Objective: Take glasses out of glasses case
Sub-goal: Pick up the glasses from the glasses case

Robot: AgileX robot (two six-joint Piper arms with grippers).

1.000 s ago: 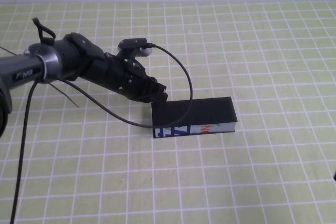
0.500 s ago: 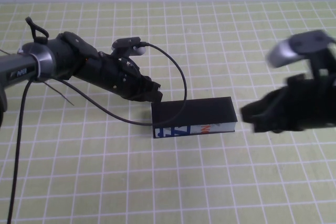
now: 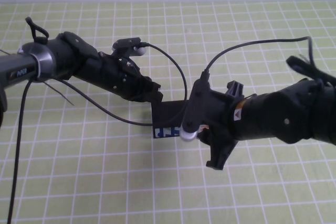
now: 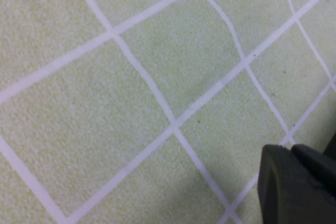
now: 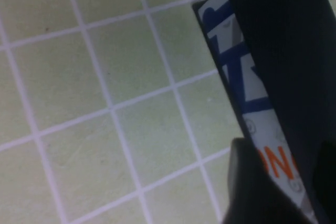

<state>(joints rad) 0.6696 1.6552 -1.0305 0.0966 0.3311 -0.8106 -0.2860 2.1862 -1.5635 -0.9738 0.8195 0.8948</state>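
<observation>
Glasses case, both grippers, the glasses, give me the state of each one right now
glasses case: lid shut, lying flat on the checked mat, mostly hidden by the right arm.
glasses: not visible; nothing outside the case.
left gripper: at the case's back left corner, holding nothing that shows.
right gripper: above the case's front right part, holding nothing.

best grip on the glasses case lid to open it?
Probably the lid's front edge above the white printed strip of the glasses case, approached from the robot's side. The lid lies flat and shut. The right gripper hangs over that front; the left gripper sits at the case's rear-left corner.
</observation>
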